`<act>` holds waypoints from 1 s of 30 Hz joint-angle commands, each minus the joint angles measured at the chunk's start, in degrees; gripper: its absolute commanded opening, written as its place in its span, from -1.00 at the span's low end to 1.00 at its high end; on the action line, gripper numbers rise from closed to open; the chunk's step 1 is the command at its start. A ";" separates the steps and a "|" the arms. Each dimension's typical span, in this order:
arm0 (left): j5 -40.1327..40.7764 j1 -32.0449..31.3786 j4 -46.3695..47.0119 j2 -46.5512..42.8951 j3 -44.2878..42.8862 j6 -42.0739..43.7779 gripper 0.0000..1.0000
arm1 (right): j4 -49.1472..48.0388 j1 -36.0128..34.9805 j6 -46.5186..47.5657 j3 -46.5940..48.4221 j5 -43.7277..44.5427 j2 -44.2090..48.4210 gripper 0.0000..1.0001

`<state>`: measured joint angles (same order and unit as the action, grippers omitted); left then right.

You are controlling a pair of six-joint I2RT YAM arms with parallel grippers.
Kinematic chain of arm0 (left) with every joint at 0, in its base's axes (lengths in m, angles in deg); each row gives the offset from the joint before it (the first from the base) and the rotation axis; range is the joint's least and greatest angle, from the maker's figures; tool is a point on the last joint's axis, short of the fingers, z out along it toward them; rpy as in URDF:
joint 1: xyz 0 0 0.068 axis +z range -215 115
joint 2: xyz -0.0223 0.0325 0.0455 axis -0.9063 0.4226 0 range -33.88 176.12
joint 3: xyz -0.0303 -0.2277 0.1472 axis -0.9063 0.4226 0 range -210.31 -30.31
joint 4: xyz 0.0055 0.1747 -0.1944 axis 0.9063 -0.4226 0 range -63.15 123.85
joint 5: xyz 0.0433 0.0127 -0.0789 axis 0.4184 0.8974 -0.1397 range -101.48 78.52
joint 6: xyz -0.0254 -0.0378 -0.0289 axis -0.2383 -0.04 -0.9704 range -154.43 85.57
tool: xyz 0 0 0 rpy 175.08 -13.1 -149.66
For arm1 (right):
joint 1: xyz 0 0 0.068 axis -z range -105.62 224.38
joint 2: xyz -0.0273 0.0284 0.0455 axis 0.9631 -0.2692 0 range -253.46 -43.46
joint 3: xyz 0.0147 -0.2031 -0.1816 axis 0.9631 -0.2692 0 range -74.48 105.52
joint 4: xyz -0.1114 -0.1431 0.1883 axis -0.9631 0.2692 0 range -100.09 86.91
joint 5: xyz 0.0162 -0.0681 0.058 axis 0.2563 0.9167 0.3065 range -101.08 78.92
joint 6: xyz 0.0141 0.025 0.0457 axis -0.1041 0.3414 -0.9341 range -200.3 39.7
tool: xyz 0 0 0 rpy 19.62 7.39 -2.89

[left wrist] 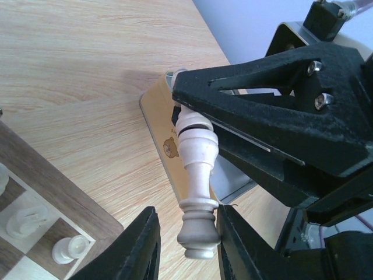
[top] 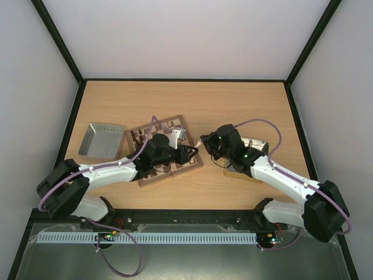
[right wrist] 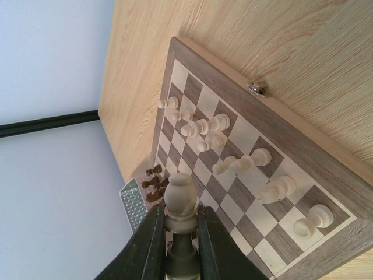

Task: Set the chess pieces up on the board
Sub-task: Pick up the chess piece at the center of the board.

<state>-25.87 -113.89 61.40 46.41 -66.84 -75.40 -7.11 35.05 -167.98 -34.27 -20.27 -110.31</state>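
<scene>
My right gripper (right wrist: 179,211) is shut on a cream queen (right wrist: 179,197), pinching it near its base, in the air off the right edge of the board (right wrist: 326,170). In the left wrist view the same queen (left wrist: 198,175) hangs from the right gripper's fingers (left wrist: 262,105), and its head sits between the jaws of my left gripper (left wrist: 186,245). The right-hand jaw touches the head; a gap remains on the other side. From above, the left gripper (top: 189,153) and right gripper (top: 204,144) meet at the board's (top: 175,175) right edge. Several cream pieces (right wrist: 204,125) stand on it.
A few dark pieces (right wrist: 152,184) cluster at the board's far side. One metal tin (top: 102,140) lies left of the board. Another tin (top: 256,146), with a bear print on its side (left wrist: 169,143), lies under my right arm. A small metal clasp (right wrist: 257,88) sits on the board's edge.
</scene>
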 commanded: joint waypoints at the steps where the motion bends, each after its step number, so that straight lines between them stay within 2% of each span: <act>1: 0.85 -0.30 0.60 0.51 -1.82 1.37 -0.50 | -1.70 0.35 -0.20 -0.59 -0.33 0.50 -0.76; 4: 1.38 -0.25 -0.12 0.18 -2.54 2.74 -0.72 | -1.27 0.35 1.24 -0.21 -0.22 -0.13 -0.73; 10: 2.73 -0.22 -2.37 0.00 -3.64 4.73 -0.86 | -2.15 0.31 4.54 -0.51 -0.83 -1.78 -0.65; 16: 3.98 -0.23 -3.92 -0.35 -3.97 5.19 -0.95 | 0.40 0.31 8.49 1.01 2.96 -1.09 -0.64; 24: 4.22 -0.02 -5.09 -1.22 -4.32 5.11 -0.95 | -0.34 0.36 12.95 0.87 5.23 -1.00 -0.63; 26: 3.81 0.10 -5.37 -1.52 -4.41 5.34 -0.95 | -0.72 0.31 13.52 0.91 5.17 -1.08 -0.55; 30: 3.00 0.53 -7.07 -2.79 -4.38 6.60 -0.95 | -1.89 0.31 15.61 1.63 2.67 -0.82 -0.21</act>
<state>-22.60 -113.84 55.19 46.33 -69.51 -70.76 -8.24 35.20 -155.87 -34.23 -17.32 -111.60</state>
